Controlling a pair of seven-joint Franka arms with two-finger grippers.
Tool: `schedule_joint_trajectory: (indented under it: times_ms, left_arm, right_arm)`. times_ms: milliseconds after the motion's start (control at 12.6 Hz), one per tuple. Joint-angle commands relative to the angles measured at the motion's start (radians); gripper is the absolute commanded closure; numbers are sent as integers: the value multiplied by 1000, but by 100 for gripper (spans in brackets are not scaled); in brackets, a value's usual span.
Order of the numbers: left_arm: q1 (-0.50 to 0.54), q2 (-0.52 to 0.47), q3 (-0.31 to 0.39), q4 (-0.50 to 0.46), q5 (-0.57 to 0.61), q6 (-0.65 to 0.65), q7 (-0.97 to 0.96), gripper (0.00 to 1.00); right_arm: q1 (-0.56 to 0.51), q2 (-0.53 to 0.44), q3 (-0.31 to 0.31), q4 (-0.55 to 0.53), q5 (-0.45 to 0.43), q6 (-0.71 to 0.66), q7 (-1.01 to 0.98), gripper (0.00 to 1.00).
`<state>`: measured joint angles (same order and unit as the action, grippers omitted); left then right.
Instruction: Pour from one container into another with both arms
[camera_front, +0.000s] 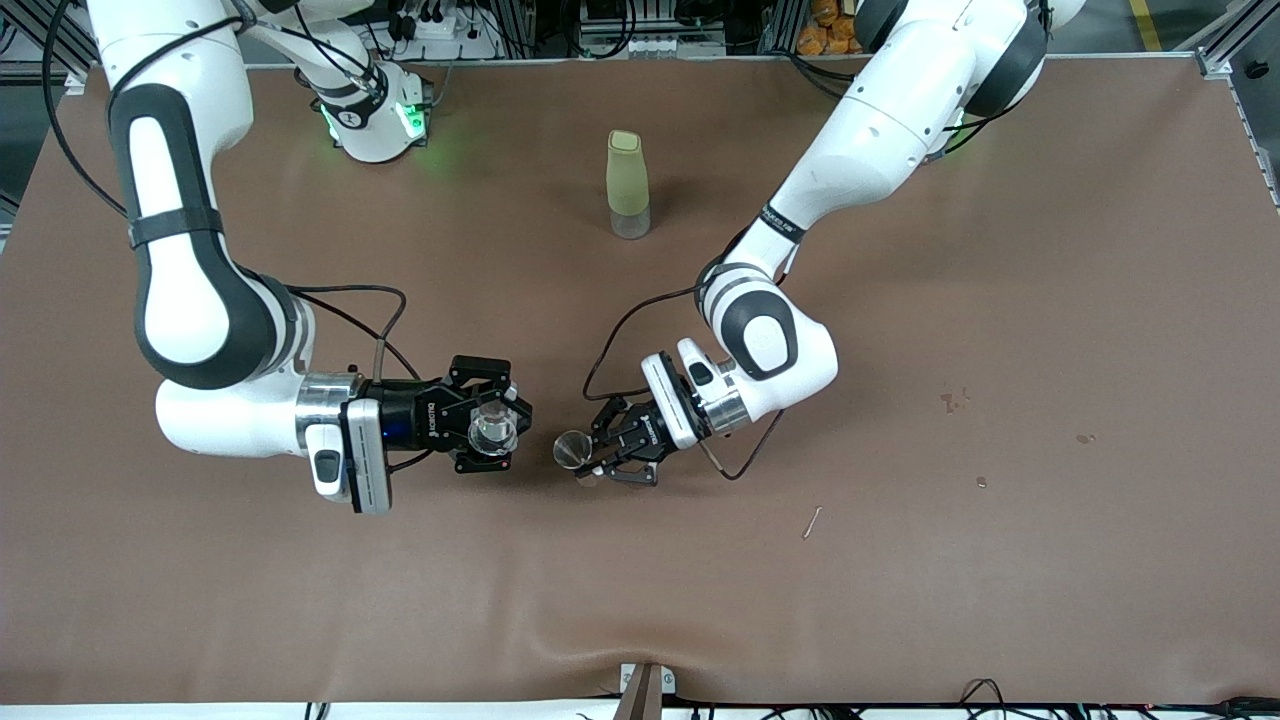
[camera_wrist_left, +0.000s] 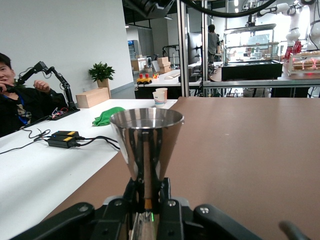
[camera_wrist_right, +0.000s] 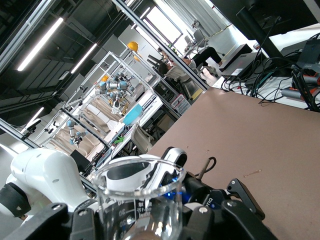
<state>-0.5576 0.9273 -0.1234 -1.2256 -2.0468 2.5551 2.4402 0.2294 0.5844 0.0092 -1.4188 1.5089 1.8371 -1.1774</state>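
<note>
The glass beaker (camera_front: 494, 430) sits clamped between the fingers (camera_front: 478, 379) of the right gripper (camera_front: 487, 415), held over the brown bench (camera_front: 1000, 330) toward the right arm's end, its mouth facing up to the front camera. In the right wrist view the beaker (camera_wrist_right: 141, 200) is clear, with a rolled rim and faint white printed graduations that are too small to read, and the right gripper (camera_wrist_right: 150, 220) closes around its lower wall. The gripper body carries white lettering (it looks like ROBOTIQ, though it is barely legible). Just beside it, toward the left arm's end, the left gripper (camera_front: 610, 458) holds a small metal cup (camera_front: 572, 450), a polished flared cone. The left wrist view shows the metal cup (camera_wrist_left: 146, 145) upright, with the left gripper (camera_wrist_left: 147, 200) pinching its narrow base between its fingers (camera_wrist_left: 163, 192), closed to a narrow gap. The two containers are near each other but apart. The left arm (camera_front: 880, 130) carries a black band with white writing on its forearm that cannot be made out. A tall pale green bottle (camera_front: 627, 184) with a clear base stands upright on the bench, farther from the front camera than both grippers and well apart from them. A small thin stick (camera_front: 812, 521) lies on the bench nearer to the front camera, toward the left arm's end.
</note>
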Motion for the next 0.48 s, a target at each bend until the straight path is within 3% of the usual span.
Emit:
schedule_joint_trajectory:
  times_ms: [0, 397]
  left_arm:
    - [-18, 5, 19, 24, -52, 17, 43, 100]
    - [-18, -1, 19, 20, -62, 17, 59, 100]
  right_arm:
    - [7, -48, -18, -45, 10, 14, 25, 100]
    - [7, -45, -17, -37, 14, 28, 39, 100]
